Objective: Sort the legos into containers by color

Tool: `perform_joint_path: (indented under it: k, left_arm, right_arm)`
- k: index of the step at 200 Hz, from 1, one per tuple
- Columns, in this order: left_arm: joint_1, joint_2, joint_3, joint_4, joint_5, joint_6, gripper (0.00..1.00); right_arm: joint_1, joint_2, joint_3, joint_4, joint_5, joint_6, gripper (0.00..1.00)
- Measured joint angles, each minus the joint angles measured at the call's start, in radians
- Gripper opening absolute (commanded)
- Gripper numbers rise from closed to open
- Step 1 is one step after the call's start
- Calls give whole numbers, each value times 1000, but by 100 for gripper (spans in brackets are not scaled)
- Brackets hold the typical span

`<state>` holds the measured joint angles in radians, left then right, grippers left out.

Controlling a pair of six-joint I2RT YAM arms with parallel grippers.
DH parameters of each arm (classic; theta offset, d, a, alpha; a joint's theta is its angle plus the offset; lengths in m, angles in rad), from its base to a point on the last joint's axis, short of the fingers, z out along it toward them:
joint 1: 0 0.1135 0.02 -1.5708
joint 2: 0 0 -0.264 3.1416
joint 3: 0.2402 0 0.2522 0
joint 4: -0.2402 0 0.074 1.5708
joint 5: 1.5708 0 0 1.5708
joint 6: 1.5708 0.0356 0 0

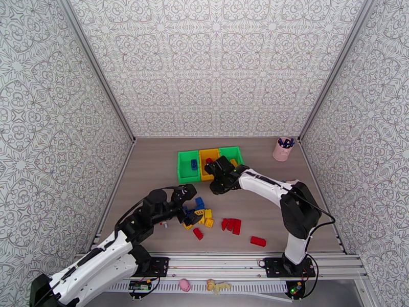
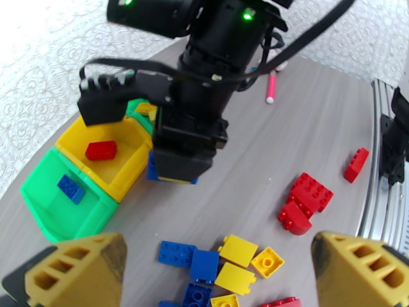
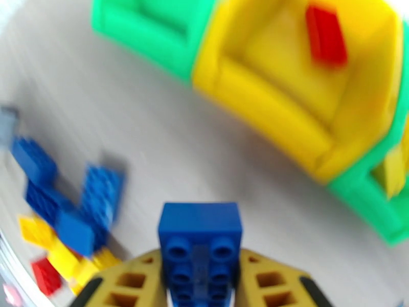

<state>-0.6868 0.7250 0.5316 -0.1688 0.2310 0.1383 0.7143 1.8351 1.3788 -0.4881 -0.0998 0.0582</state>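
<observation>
The right end effector [image 3: 199, 282] is clamped on a blue brick [image 3: 199, 236], whose studs face the wrist camera. It hangs just in front of the containers [image 1: 187, 176], close to the yellow middle bin [image 2: 122, 182]. That bin holds a red brick [image 2: 100, 150]. The left green bin [image 2: 71, 228] holds a second blue brick [image 2: 70, 188], and the right green bin [image 3: 368, 200] has a yellow piece [image 3: 393, 170] in it.

The left end effector [image 2: 220, 272] stands wide open with nothing between its fingers. It is poised over the loose pile of blue and yellow legos [image 1: 200, 213] on the table [image 1: 153, 170]. A cluster of red bricks [image 1: 231, 224] lies just right of the pile, and a lone red brick [image 1: 257, 241] sits farther right, well apart.
</observation>
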Motion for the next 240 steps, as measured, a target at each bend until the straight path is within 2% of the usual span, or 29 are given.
perform_joint_path:
  k: [30, 78, 104, 143, 169, 206, 240]
  left_arm:
    - [-1, -39, 0, -9, -89, -64, 100]
    - [0, -74, -17, -8, -170, -114, 100]
    - [0, -74, -18, -8, -185, -113, 100]
    - [0, -74, -18, -8, -195, -121, 100]
    - [0, -74, -22, -6, -196, -134, 100]
    - [2, -74, -35, 6, -166, -128, 100]
    - [5, -66, -51, 38, -37, -88, 100]
  right_arm:
    - [0, 32, 63, 180, -34, 37, 34]
    - [0, 226, 257, 444, -45, 104, 32]
    - [0, 353, 356, 510, -43, 138, 32]
    - [0, 500, 489, 514, -31, 159, 35]
    - [0, 551, 564, 487, -13, 159, 42]
    - [0, 541, 576, 472, 3, 158, 62]
    - [0, 391, 400, 480, 12, 140, 71]
